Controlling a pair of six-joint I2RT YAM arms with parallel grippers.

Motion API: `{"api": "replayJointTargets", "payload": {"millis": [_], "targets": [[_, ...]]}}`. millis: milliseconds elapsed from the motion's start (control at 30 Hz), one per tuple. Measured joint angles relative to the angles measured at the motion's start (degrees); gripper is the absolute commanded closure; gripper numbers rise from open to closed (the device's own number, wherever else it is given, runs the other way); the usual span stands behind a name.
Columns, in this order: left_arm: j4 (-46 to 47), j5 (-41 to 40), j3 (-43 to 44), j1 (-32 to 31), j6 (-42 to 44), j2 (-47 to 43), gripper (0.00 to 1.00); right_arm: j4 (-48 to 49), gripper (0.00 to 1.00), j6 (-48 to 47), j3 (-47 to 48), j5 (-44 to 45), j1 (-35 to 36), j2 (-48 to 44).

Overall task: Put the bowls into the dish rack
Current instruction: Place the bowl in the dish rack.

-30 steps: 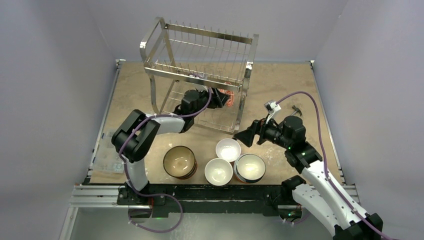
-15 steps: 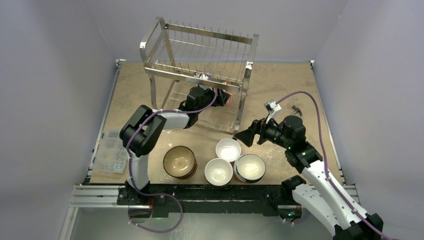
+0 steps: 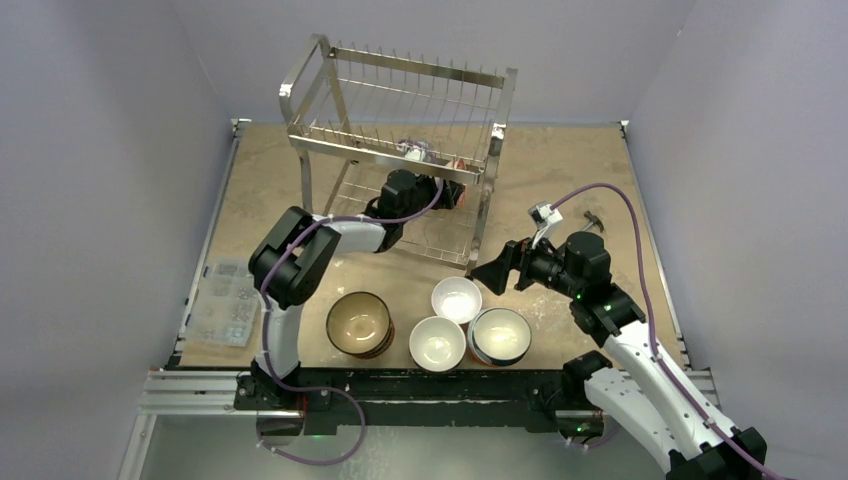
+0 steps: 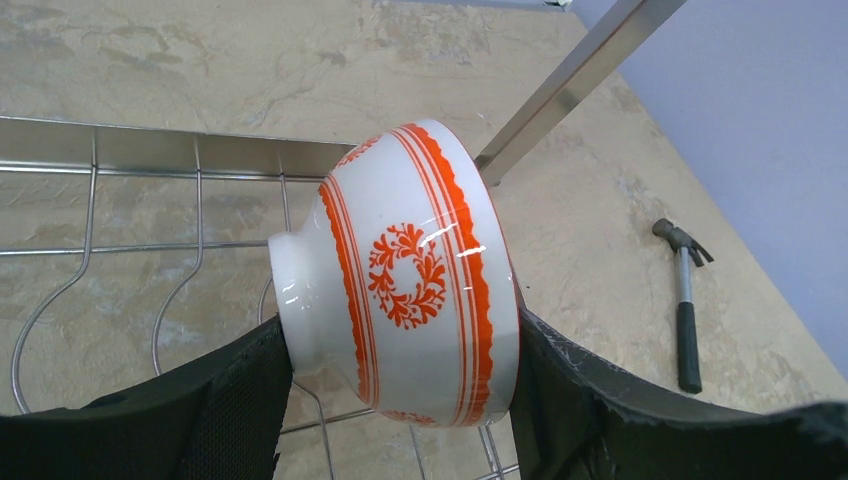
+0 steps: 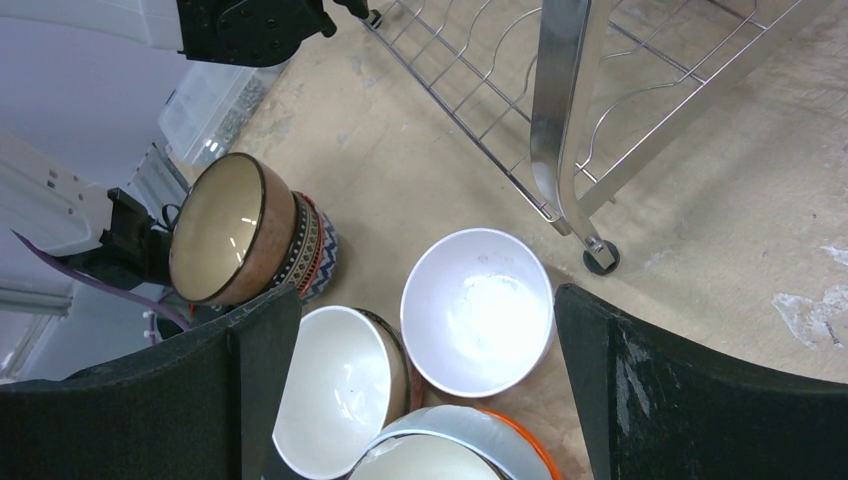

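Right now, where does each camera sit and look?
Top external: above and behind the arms, looking down at the table; both arms and the dish rack show.
Left wrist: on the left arm, facing past the left gripper, shut on the red-patterned bowl over the rack's lower wires.
Right wrist: on the right arm, looking down through the open right gripper at the white bowl.
Shared: top and right wrist both show that white bowl.

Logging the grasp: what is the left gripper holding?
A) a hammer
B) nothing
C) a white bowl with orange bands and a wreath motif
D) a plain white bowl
C: the left wrist view shows the orange-patterned bowl lying sideways between the fingers of the left gripper.
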Motion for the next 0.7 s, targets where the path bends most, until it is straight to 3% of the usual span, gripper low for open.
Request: {"api": "replayJointTargets", "payload": {"millis": [433, 600, 700], "targets": [[-2.7, -3.7, 0.9, -3.5, 6.4, 0.0, 0.98, 0.0, 0.01, -0.2, 0.0, 0.0, 0.0, 0.0], [-2.7, -3.2, 0.8, -3.4, 6.4, 0.0, 0.51, 0.0, 0.01, -0.2, 0.0, 0.0, 0.0, 0.0], [-2.7, -3.3, 0.8, -3.4, 6.4, 0.0, 0.29, 0.0, 0.01, -0.2, 0.0, 0.0, 0.0, 0.0]]}}
